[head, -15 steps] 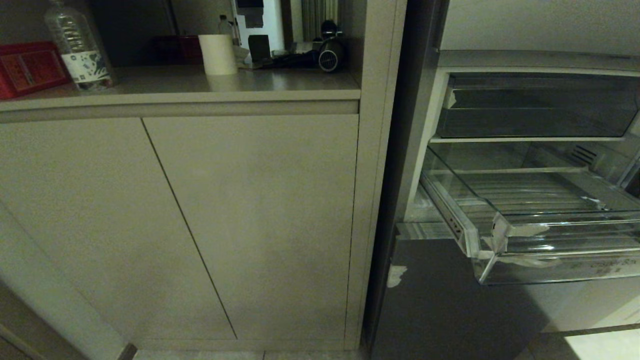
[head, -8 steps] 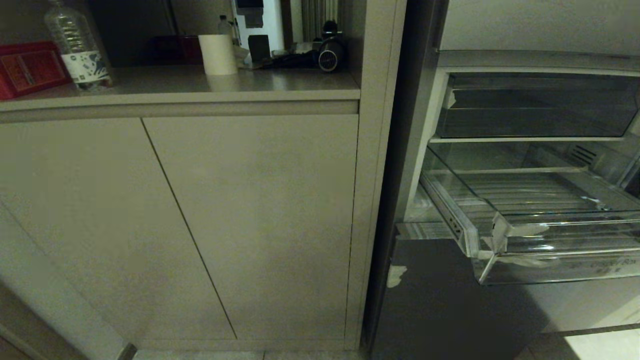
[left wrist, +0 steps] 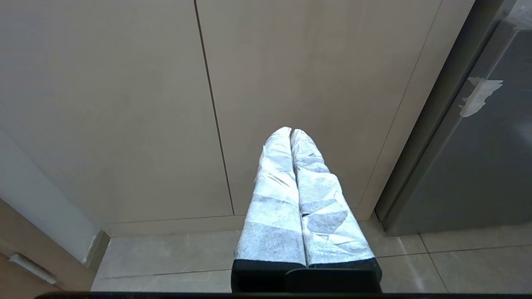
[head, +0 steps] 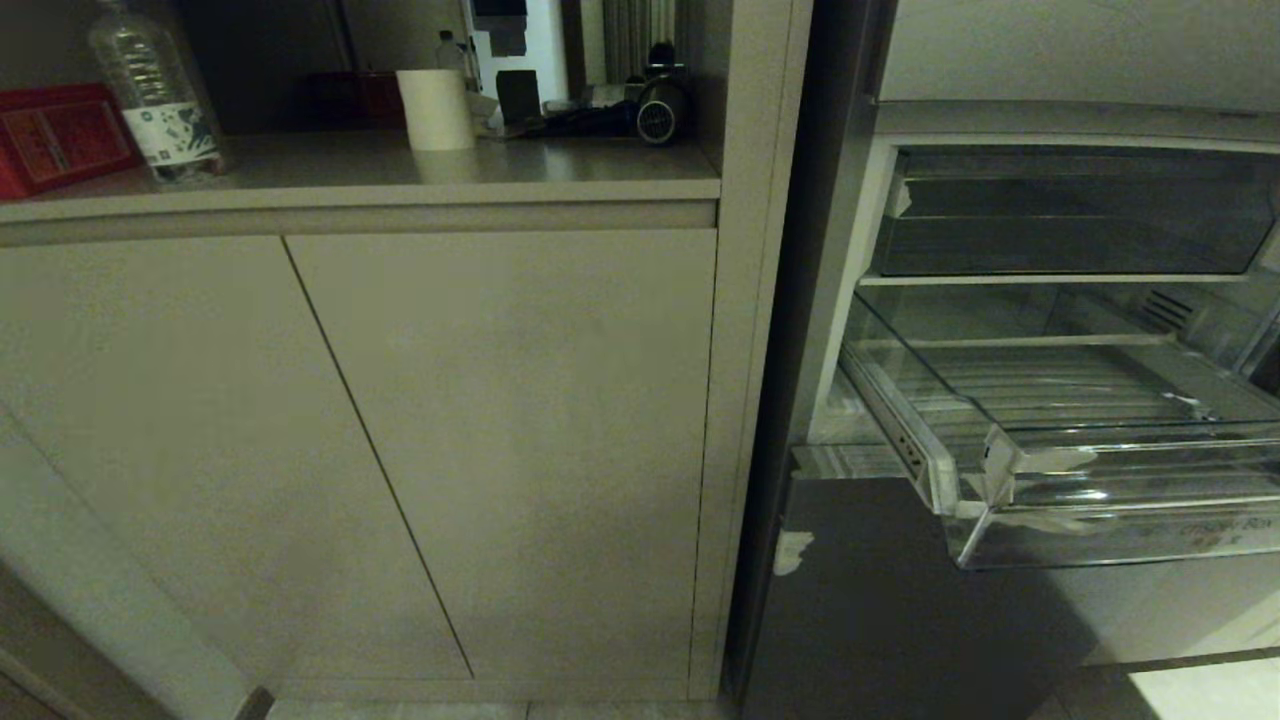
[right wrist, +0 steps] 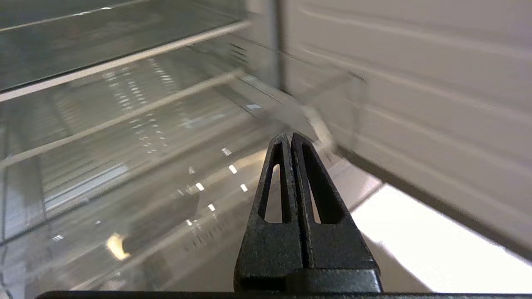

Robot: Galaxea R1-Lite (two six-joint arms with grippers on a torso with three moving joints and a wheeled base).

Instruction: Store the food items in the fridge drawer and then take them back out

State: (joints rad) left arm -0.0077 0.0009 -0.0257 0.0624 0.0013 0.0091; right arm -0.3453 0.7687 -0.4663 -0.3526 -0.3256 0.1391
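Note:
The fridge drawer (head: 1100, 510), a clear shallow bin with a ribbed floor and white tape scraps on its front corner, stands pulled out of the open fridge at the right of the head view, with nothing in it. No food items show in any view. Neither arm is in the head view. My right gripper (right wrist: 291, 136) is shut and empty in front of the drawer's clear front (right wrist: 124, 174). My left gripper (left wrist: 291, 131), its fingers wrapped in pale tape, is shut and empty, pointing at the cabinet doors low near the floor.
A darker smoky bin (head: 1070, 215) sits above the drawer. Beige cabinet doors (head: 500, 450) fill the left, under a counter (head: 360, 170) holding a plastic bottle (head: 155, 90), a red box (head: 55, 135) and a white cup (head: 435, 108). The open fridge door (right wrist: 415, 83) is beside my right gripper.

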